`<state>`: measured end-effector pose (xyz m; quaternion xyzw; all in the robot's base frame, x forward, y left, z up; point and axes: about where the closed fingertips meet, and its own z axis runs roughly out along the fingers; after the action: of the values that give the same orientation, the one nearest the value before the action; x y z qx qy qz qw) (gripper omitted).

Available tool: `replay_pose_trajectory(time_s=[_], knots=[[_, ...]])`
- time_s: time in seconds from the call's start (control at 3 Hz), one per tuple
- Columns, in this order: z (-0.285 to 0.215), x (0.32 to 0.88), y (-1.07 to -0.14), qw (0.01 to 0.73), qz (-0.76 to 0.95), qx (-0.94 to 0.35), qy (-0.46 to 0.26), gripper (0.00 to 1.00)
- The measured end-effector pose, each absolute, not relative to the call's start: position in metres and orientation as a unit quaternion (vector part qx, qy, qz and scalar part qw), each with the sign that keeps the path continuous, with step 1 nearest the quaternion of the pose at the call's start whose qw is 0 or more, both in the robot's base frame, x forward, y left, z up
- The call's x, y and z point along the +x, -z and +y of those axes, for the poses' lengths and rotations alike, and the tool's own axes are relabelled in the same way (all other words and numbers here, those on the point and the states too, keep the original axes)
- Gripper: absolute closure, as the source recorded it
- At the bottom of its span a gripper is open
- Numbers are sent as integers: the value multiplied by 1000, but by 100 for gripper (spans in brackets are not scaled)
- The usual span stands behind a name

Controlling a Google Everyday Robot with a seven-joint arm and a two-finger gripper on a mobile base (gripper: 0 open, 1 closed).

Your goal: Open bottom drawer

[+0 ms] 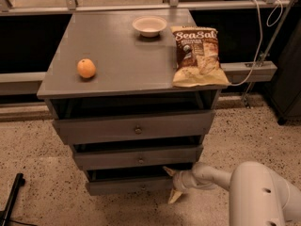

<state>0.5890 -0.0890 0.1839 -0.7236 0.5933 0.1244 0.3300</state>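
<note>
Grey bottom drawer, small round knob, lowest of three, pulled out a little, pincer spread wide at its right end

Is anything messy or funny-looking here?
Yes. The brown-and-yellow crinkly chip bag pokes over the front right corner of the flat grey cabinet top. The narrow grey wooden bottom drawer sits slightly open, with the robot's pale claw open at its right end.
</note>
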Motion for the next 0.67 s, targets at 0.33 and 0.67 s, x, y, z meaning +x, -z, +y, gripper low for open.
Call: replay_pose_trajectory(time_s=[0.33,0.67], knots=[[-89,589,-184,330,593,-724,-124,0],[-98,595,-173,302,608,-725,-121,2]])
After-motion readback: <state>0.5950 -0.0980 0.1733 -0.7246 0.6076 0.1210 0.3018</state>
